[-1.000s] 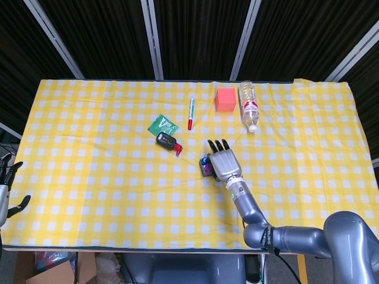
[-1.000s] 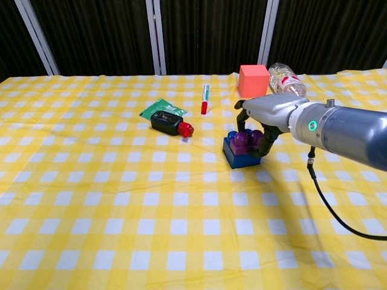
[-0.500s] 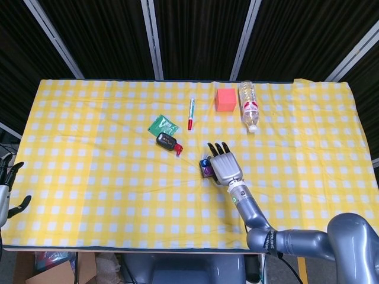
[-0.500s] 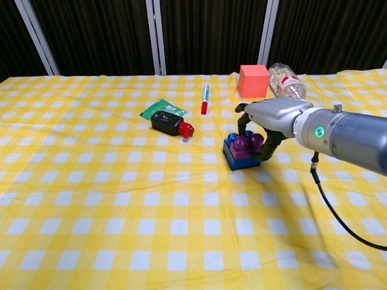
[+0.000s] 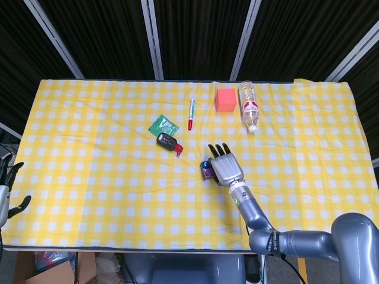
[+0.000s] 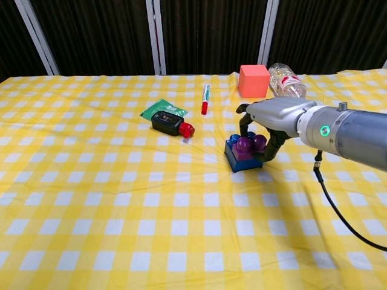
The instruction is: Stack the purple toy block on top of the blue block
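Observation:
The purple toy block (image 6: 247, 147) sits on top of the blue block (image 6: 243, 161) near the middle of the yellow checked cloth. My right hand (image 6: 273, 118) arches over the pair from the right and grips the purple block, fingers (image 6: 270, 147) curled down its far side. From the head view the right hand (image 5: 225, 165) covers most of the stack; only a bit of the purple block (image 5: 207, 172) and the blue block (image 5: 204, 162) shows at its left. My left hand (image 5: 7, 188) hangs off the table's left edge, fingers apart, holding nothing.
A black object with a red cap (image 6: 170, 124) and a green packet (image 6: 162, 109) lie left of the stack. A red-capped pen (image 6: 205, 98), a red cube (image 6: 254, 80) and a lying plastic bottle (image 6: 287, 78) are behind it.
My right hand and the two stacked blocks have shifted slightly to the right and nearer over the last second. The left hand has not moved.

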`<action>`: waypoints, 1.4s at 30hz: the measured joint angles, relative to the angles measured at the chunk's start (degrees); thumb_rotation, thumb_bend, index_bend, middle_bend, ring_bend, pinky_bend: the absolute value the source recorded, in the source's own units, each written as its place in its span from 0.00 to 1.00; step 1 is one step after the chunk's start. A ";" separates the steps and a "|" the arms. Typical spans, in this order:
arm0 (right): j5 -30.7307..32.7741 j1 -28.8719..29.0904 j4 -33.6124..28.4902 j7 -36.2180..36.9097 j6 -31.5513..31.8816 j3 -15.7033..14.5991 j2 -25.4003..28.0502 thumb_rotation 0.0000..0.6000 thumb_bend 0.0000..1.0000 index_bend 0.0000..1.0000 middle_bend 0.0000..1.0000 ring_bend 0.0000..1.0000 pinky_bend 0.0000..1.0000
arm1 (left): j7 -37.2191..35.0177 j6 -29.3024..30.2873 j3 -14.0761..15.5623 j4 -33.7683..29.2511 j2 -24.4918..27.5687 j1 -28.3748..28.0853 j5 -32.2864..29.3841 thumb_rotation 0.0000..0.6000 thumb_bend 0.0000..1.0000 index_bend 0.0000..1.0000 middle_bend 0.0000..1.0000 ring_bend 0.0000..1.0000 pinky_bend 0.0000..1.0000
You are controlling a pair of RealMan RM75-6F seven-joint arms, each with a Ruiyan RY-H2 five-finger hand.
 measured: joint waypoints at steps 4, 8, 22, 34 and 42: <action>0.20 0.13 0.05 -0.36 0.11 0.07 0.06 1.00 0.77 0.26 0.00 0.00 0.00 | 0.06 -0.03 0.00 0.01 -0.01 0.02 -0.03 1.00 0.27 0.15 0.01 0.00 0.12; 0.05 0.19 0.20 -0.94 0.39 -0.19 0.11 1.00 0.73 0.21 0.00 0.00 0.00 | 0.24 -0.06 -0.02 -0.01 -0.05 0.00 -0.08 1.00 0.27 0.15 0.01 0.00 0.12; -0.57 -0.04 -0.02 -0.89 0.69 0.07 0.04 1.00 0.52 0.20 0.00 0.00 0.00 | 0.28 0.11 -0.10 -0.02 -0.06 0.08 -0.11 1.00 0.27 0.16 0.01 0.00 0.12; -0.20 -0.02 -0.29 -1.67 1.01 0.05 0.00 1.00 0.42 0.10 0.00 0.00 0.00 | -0.09 0.23 -0.17 0.02 0.09 0.20 -0.16 1.00 0.27 0.16 0.01 0.00 0.12; 0.39 0.21 0.13 -2.03 0.72 0.26 -0.07 1.00 0.39 0.02 0.00 0.00 0.00 | 0.06 0.30 -0.16 -0.02 0.07 0.25 -0.13 1.00 0.27 0.16 0.01 0.00 0.12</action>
